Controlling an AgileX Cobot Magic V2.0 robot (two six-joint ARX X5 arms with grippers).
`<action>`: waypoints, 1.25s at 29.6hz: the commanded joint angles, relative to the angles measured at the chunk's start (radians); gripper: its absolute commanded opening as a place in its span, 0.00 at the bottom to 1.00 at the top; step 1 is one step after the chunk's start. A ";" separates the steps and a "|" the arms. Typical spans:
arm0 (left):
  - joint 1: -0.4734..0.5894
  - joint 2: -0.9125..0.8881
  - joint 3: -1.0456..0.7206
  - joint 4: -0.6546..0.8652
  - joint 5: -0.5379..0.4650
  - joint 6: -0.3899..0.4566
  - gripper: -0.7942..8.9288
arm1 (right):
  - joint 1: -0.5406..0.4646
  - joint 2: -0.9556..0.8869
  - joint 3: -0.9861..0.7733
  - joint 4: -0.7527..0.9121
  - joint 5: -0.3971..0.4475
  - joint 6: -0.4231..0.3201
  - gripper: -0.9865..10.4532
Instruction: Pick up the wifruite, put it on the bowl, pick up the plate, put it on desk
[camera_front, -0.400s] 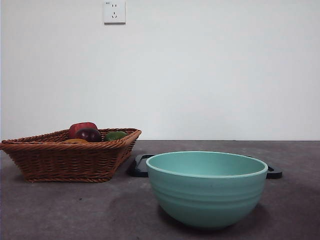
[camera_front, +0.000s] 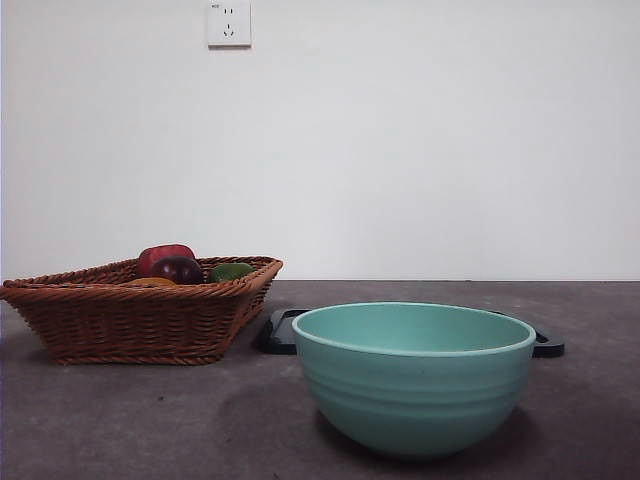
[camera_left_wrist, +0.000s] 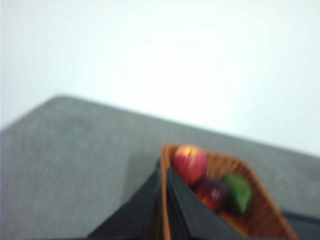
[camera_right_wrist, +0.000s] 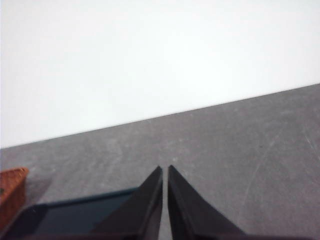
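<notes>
1. Left gripper (camera_left_wrist: 163, 167): jaws nearly together with only a thin slit between the tips, clamped on nothing, raised short of the wicker basket (camera_left_wrist: 260, 210) and pointing at its near corner; out of the front view.
2. Right gripper (camera_right_wrist: 165, 169): jaws likewise almost closed, tips a hair apart, empty, held up short of the black tray (camera_right_wrist: 75, 212); also out of the front view.
3. In the basket (camera_front: 140, 315), seen from the left wrist: a red-yellow fruit (camera_left_wrist: 190, 164) nearest the gripper tips, a dark red-purple fruit (camera_left_wrist: 212, 192) touching it, then a green fruit (camera_left_wrist: 238, 192) beside that.
4. Wifruite (camera_front: 150, 282): lying low in the basket, only a sliver of orange-brown skin showing above the rim in the front view, just in front of the dark red-purple fruit (camera_front: 178, 269); partly seen in the left wrist view.
5. Bowl (camera_front: 414, 378): teal, upright on the desk (camera_front: 120, 420), right of the basket and apart from it, nearer the front camera; inside not visible.
6. Black tray (camera_front: 280, 332): flat on the desk behind the bowl, between bowl and basket, its far end poking out past the bowl's right side.
7. Wall socket (camera_front: 229, 23): on the white wall, high above the basket.
</notes>
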 joint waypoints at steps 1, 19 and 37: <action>-0.003 0.035 0.074 -0.008 -0.002 -0.009 0.10 | 0.003 0.055 0.080 -0.005 -0.008 0.028 0.10; -0.043 0.356 0.583 -0.220 0.319 -0.029 0.10 | 0.037 0.378 0.565 -0.369 -0.189 0.022 0.09; -0.220 0.532 0.713 -0.539 0.581 0.110 0.10 | 0.226 0.488 0.720 -0.622 -0.437 -0.203 0.10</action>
